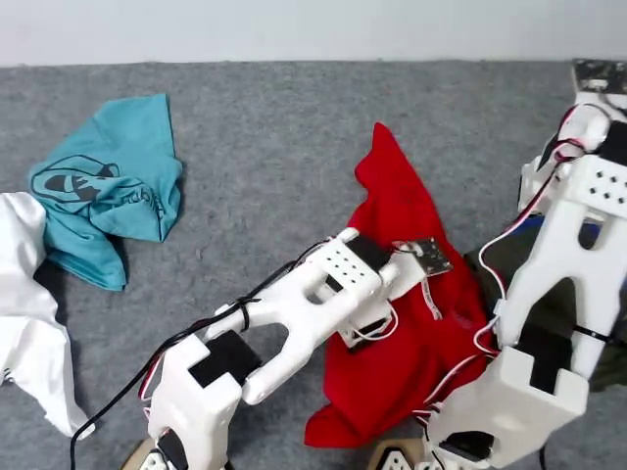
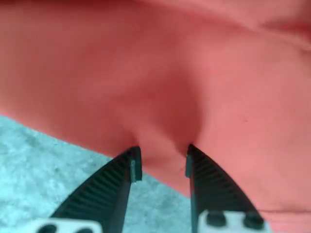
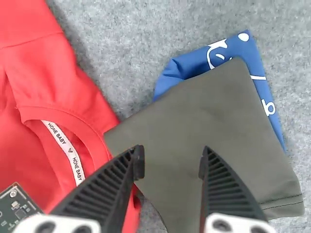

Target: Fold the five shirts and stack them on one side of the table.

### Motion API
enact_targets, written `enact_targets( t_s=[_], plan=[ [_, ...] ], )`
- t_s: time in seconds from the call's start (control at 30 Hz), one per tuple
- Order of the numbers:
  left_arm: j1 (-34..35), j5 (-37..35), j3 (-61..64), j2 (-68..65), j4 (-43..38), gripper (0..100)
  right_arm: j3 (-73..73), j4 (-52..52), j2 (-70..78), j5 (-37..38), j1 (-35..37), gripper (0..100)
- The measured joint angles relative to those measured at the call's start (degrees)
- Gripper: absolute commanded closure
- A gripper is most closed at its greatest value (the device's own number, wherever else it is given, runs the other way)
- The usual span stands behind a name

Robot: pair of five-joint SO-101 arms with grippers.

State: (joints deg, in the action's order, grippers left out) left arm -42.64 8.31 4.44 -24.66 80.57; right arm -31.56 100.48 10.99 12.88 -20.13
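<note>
A crumpled red shirt (image 1: pixel 402 206) lies in the middle of the grey table. My left gripper (image 2: pixel 163 162) is at its near edge, part open around a puckered fold of the red shirt (image 2: pixel 204 73). To the right, a folded dark green shirt (image 3: pixel 209 131) rests on a folded blue shirt (image 3: pixel 194 73). My right gripper (image 3: pixel 170 162) hangs open well above the green shirt, holding nothing. The red shirt's collar (image 3: pixel 63 141) lies beside that stack. A teal shirt (image 1: pixel 108 196) and a white shirt (image 1: pixel 29 323) lie crumpled at the far left.
The right arm (image 1: pixel 568 255) stands over the stack at the table's right edge and hides most of it. Bare grey table (image 1: pixel 274 127) stretches between the teal shirt and the red one, and along the back.
</note>
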Motion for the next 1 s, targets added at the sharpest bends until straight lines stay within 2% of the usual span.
enact_targets(
  t_s=[0.2,0.53,0.67,0.87,1.0],
  plan=[
    [-0.3,0.0,3.1,0.1,-0.9,99,0.0,0.0,0.0,0.0,0.0,81.5],
    [1.2,0.3,2.5,0.1,-0.4,99,0.2,0.0,0.0,0.0,0.0,81.5],
    [8.3,0.3,-4.6,0.0,5.2,99,0.2,0.0,0.0,0.0,0.0,81.5],
    [21.5,2.4,-24.6,0.0,17.5,99,0.2,0.0,0.0,0.0,0.0,81.5],
    [28.0,2.5,-38.1,0.0,18.5,99,0.2,0.0,0.0,0.0,0.0,81.6]
  ],
)
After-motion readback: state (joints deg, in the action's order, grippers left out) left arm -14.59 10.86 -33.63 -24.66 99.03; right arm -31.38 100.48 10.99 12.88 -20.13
